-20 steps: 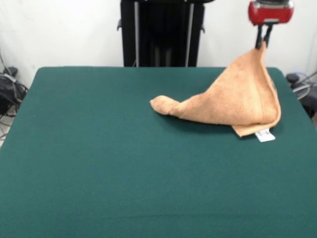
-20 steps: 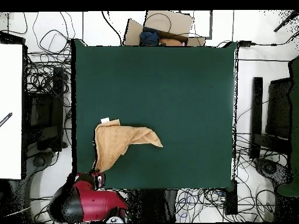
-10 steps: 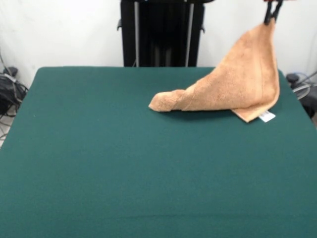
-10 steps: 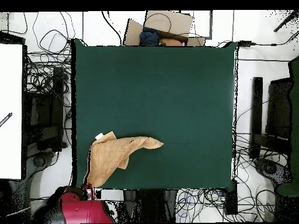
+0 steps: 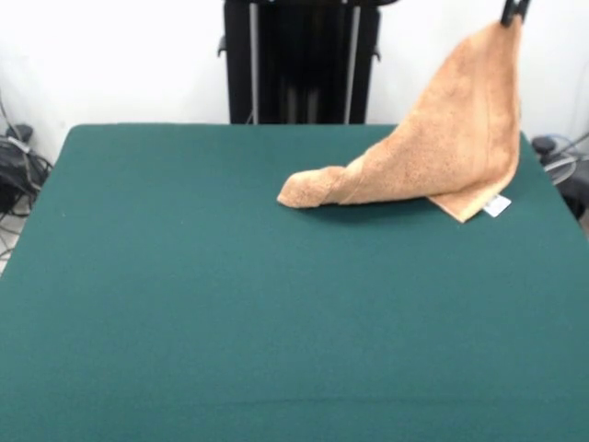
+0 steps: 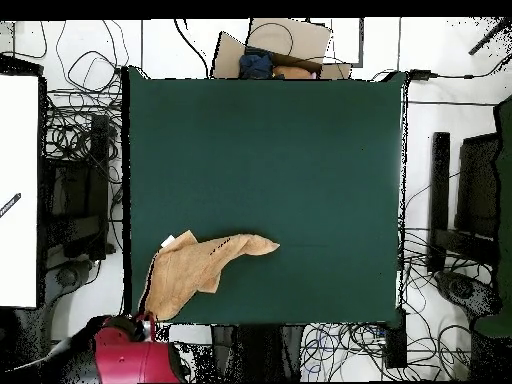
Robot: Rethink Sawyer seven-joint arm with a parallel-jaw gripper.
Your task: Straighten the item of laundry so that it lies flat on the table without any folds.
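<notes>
Dark green cloth-topped table (image 5: pixel 184 304), wide and bare across most of its spread, with open room on the whole near side and to the front view's left. Orange-tan terry hand towel (image 5: pixel 442 152) at the far right corner in the front view, drawn up into a peak near the table's edge. Black gripper tips (image 5: pixel 513 11) at the top edge, pinched together on the towel's raised corner. Rolled tail of the towel resting on the green cloth toward the middle; lower folded edge touching the surface, small white tag (image 5: pixel 496 205) just beside it. Red arm head (image 6: pixel 135 358) off the table's edge in the overhead view.
</notes>
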